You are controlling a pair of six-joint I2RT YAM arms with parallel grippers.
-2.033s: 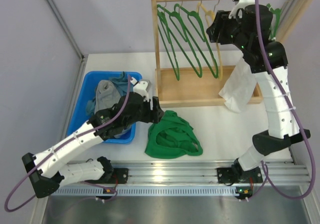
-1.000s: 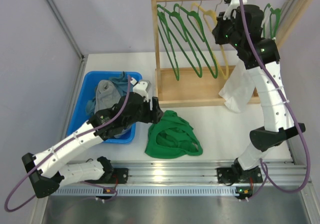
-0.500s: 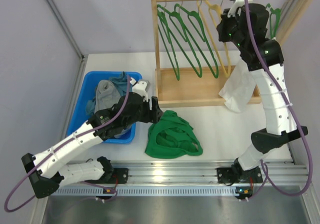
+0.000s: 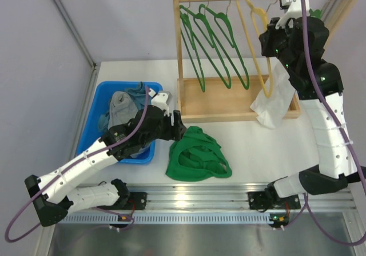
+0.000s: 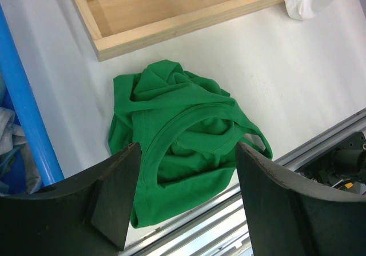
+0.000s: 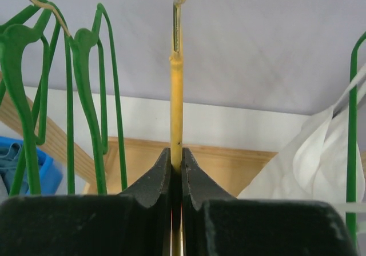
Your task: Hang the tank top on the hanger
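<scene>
I hold my left arm low, reaching forward and inward from its base, its pincer (image 5: 186,196) tilted downward with the fingers spread wide and nothing between them. My right arm stands tall, bent at the elbow, its pincer (image 6: 176,163) pressed tight on the hanger (image 6: 176,96).

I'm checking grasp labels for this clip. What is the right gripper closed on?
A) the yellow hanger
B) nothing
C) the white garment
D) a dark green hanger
A: in the right wrist view the right gripper pinches the yellow hanger by its stem, while the dark green hangers hang apart to the side.
</scene>
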